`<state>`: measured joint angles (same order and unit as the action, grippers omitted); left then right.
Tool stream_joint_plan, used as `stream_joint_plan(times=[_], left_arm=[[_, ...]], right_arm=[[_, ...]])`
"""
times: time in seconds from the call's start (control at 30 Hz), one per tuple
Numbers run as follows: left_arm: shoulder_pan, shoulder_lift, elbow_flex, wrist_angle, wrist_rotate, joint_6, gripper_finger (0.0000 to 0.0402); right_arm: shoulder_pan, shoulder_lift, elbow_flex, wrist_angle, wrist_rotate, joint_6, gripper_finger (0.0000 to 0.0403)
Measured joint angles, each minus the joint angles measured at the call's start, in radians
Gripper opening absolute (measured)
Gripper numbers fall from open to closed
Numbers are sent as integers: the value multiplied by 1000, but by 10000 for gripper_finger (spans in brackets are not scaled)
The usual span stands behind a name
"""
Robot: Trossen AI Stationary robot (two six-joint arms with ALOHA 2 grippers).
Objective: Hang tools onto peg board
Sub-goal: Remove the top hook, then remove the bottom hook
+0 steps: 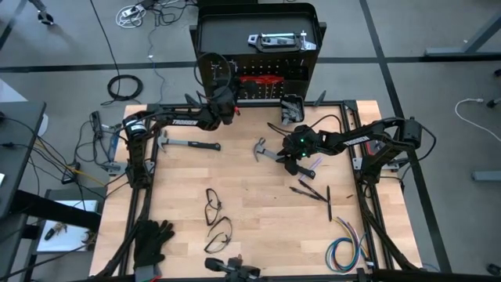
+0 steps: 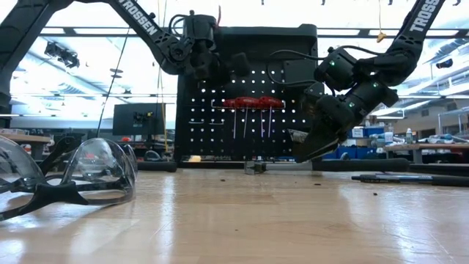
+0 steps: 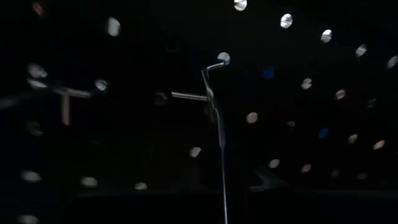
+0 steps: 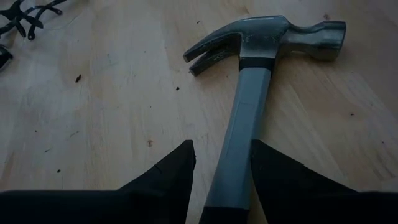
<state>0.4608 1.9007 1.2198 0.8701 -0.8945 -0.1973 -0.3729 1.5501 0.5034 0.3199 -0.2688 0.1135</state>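
The black peg board stands upright at the table's far edge. My left gripper is raised close against the board's face, left of its middle. In the left wrist view a thin silver rod rises from the picture's bottom past a silver hook. That gripper's fingers are lost in the dark, so I cannot tell whether they hold the rod. My right gripper slants down right of the table's centre, part open around a steel claw hammer. My right gripper has the hammer's handle between its two fingers, some way below the head. The fingers slant down from the table's right side and lie along the handle. The head points toward the table's left. It rests on the wood.
A second hammer lies left of centre. Safety glasses and black gloves lie toward the near edge, a wire bundle at near right, and thin tools beside the right arm. Red-handled tools hang on the board.
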Motion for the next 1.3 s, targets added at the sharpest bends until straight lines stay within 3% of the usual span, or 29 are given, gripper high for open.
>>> stream_joint_plan(times=[0.3,0.53,0.7,0.83,1.1,1.3], left_arm=[[11,35,3,56,102,-170,3],[12,36,3,62,122,-304,3],[10,36,3,55,123,-199,8],[0,34,3,54,123,-66,48],[-6,34,3,16,130,-9,163],[-5,34,2,1,142,-16,195]], right_arm=[[0,0,0,0,0,1,165],[0,0,0,-2,-4,3,165],[0,0,0,-2,-6,8,165],[0,0,0,-1,-6,8,165],[0,0,0,0,10,7,161],[0,0,0,0,11,2,151]])
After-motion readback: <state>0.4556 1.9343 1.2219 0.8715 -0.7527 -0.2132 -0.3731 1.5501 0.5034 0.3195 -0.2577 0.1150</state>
